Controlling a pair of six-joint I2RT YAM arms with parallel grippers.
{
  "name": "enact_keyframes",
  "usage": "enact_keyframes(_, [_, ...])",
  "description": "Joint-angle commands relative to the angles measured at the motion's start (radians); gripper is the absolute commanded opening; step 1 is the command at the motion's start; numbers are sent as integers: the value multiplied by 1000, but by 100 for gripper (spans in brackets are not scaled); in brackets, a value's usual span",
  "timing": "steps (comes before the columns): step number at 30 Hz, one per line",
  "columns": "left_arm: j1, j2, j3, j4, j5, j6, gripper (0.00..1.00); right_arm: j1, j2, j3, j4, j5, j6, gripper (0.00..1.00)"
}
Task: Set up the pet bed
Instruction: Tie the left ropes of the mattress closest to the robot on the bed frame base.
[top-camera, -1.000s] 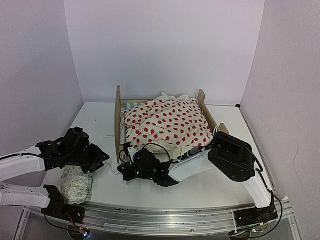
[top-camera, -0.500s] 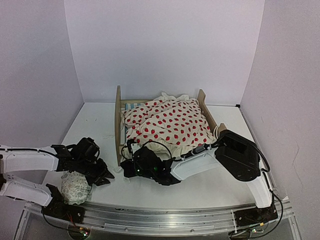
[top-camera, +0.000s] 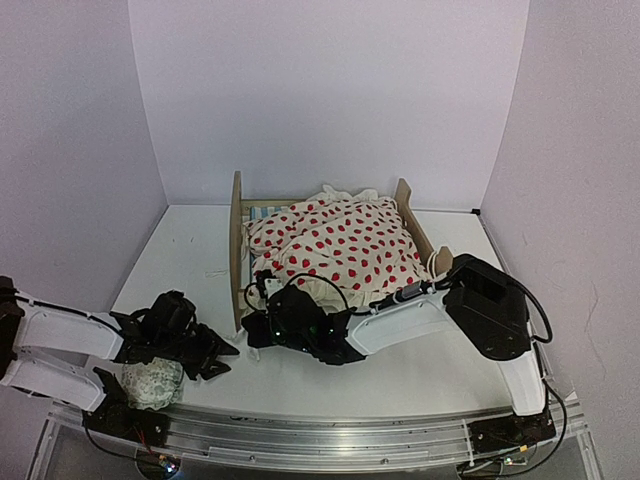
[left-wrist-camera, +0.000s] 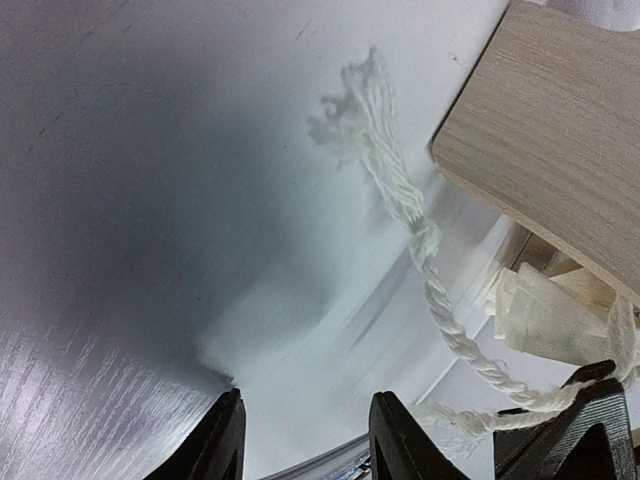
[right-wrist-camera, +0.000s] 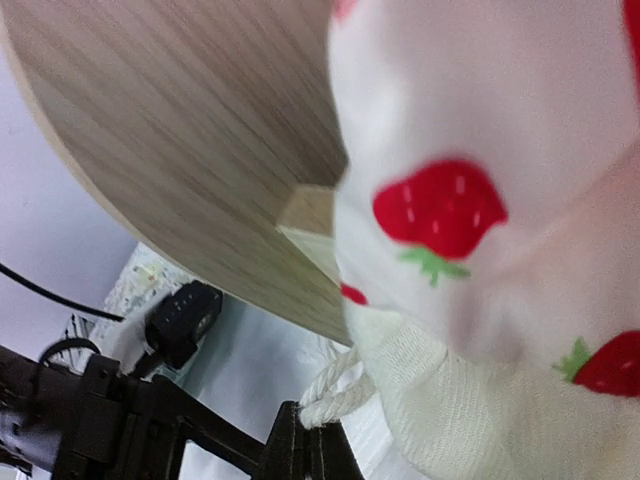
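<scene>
My right fingers (right-wrist-camera: 290, 455) are clamped on a white twisted cord (right-wrist-camera: 325, 395) at the near left corner of the light plywood pet bed (top-camera: 237, 262). The bed stands in the middle of the white counter (top-camera: 180, 250) under a heaped cream strawberry-print blanket (top-camera: 340, 250). My left fingers (left-wrist-camera: 225, 445) stand apart, holding nothing, low over the counter beside a small pale patterned pillow (top-camera: 150, 382).

Left arm (top-camera: 60, 335) and right arm (top-camera: 410, 322) are both wearing glossy white shells over the long links, with bulky black joint housings (top-camera: 490, 305) between them. Thin black cables (top-camera: 537, 318) are running outside the right arm. Left gripper (top-camera: 225, 360) and right gripper (top-camera: 252, 328) are showing matte black all over, with fingertips (left-wrist-camera: 225, 440) looking like tapered dark plastic. Black bases (top-camera: 112, 415) are anchoring both arms.
</scene>
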Motion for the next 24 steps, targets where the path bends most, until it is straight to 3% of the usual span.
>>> enact_keyframes(1, [-4,-109,-68,130,-82,-114,47,-11,-72,7,-10,24,71,0])
enact_keyframes(7, [-5,-121,-110,252,-92,-67,49,-15,-67,30,-25,2,132,0])
enact_keyframes(15, [-4,38,-59,411,2,69,50,-25,-69,58,-53,-30,203,0])
enact_keyframes(19, [-8,108,-40,445,26,85,47,-29,-73,64,-68,-45,253,0])
enact_keyframes(24, [-8,81,-38,402,-30,75,48,-30,-81,60,-101,-52,308,0])
